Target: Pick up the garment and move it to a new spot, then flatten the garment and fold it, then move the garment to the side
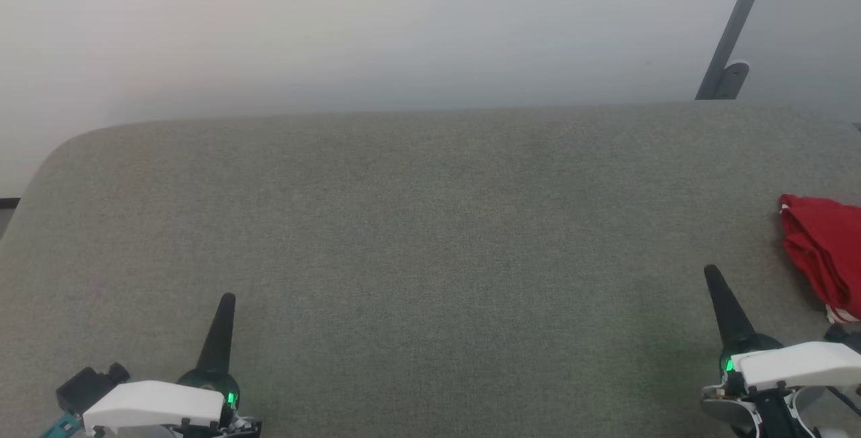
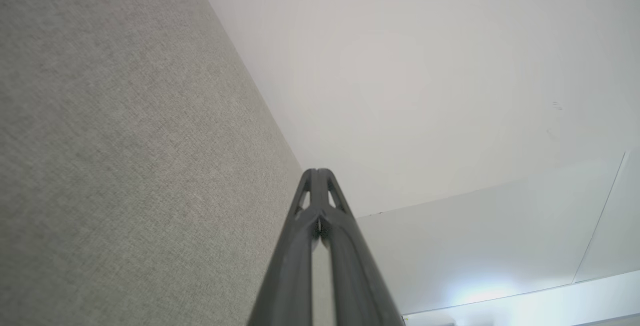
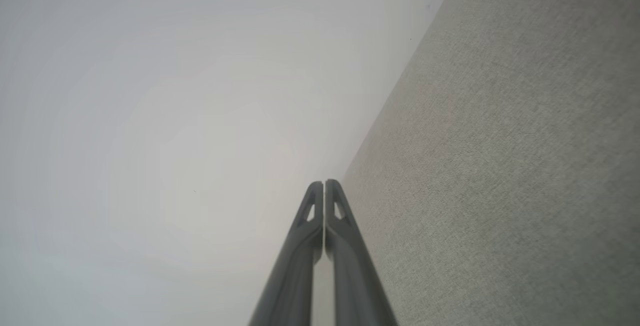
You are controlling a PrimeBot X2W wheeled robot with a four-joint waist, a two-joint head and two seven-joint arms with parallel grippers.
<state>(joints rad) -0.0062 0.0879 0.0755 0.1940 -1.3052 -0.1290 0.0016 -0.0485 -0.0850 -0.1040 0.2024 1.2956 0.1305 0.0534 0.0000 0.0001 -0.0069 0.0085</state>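
Observation:
The garment point(image 1: 826, 256), a bunched red jersey with a strip of white trim at its lower end, lies at the far right of the grey fabric table point(image 1: 430, 223), partly cut off by the head view's edge. My right gripper point(image 1: 710, 271) is shut and empty, a short way left of the garment and below it. At the lower left my left gripper point(image 1: 229, 298) is shut too, far from the garment. In the left wrist view the left gripper point(image 2: 318, 171) shows its tips pressed together. The right gripper point(image 3: 324, 183) looks the same in the right wrist view.
The table's far edge runs across the head view, with a pale wall behind it. A grey metal post point(image 1: 733, 34) rises at the back right. The table's left corner point(image 1: 67, 149) is rounded.

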